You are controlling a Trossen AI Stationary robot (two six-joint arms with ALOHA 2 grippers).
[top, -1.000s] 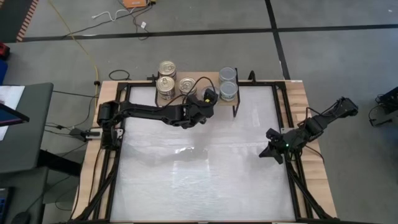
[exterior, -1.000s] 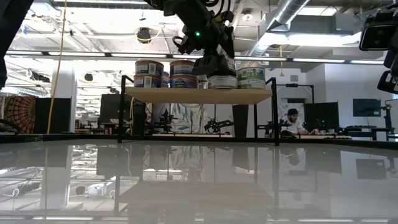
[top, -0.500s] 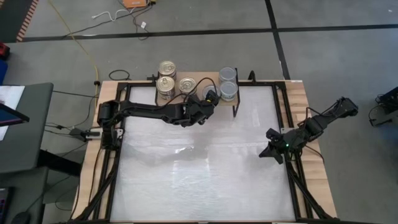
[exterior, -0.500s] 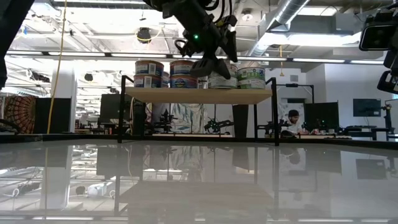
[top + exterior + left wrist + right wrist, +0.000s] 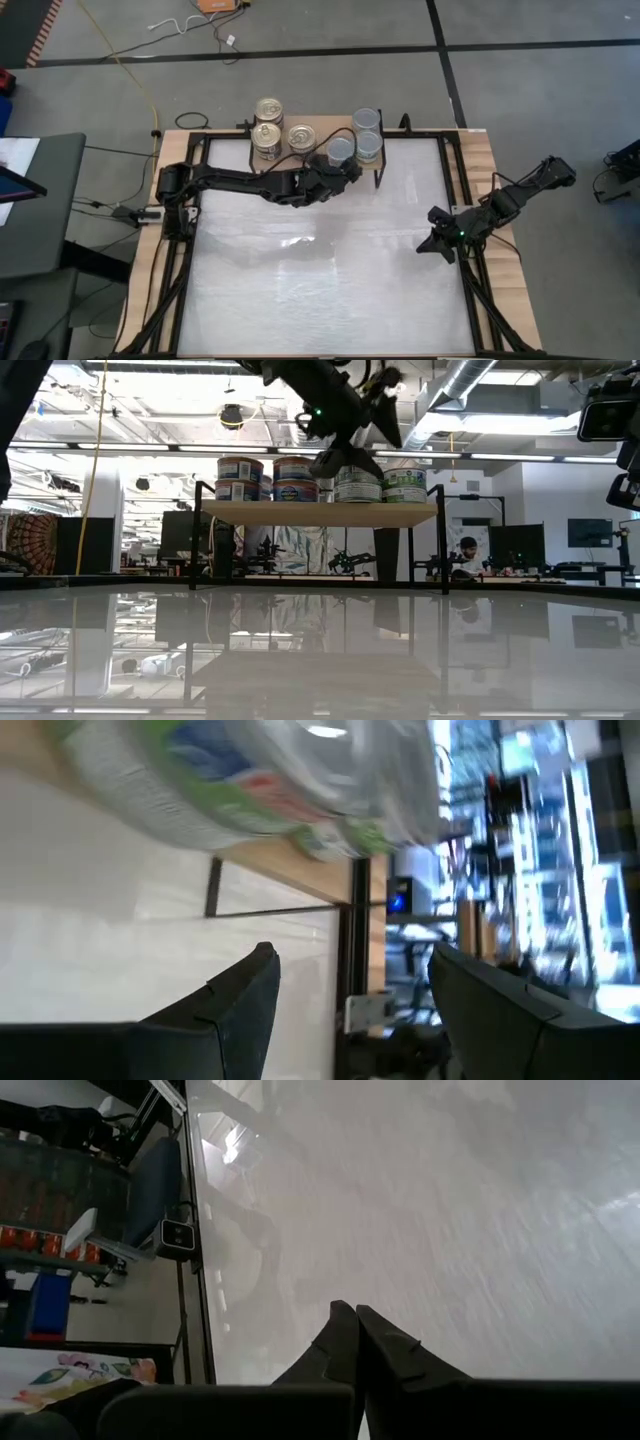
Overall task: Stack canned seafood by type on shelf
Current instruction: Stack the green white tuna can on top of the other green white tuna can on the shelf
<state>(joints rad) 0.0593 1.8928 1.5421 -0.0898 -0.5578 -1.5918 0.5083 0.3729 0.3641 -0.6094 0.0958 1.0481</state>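
Now the left gripper [image 5: 345, 172] is hanging with its fingers spread, holding nothing, just beside the silver can [image 5: 341, 150] sitting on the shelf [image 5: 320, 513]. Cans are probably hard, smooth and a bit heavy, so squeezing the round sides is best. The right gripper [image 5: 437, 243] is resting pressed together, well apart.

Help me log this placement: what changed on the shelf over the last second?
The left gripper, open, has drawn back off the silver-lidded can, which was hidden under it and now stands uncovered on the shelf beside the other silver stack. The gold-lidded cans and the shut right gripper stayed as they were.
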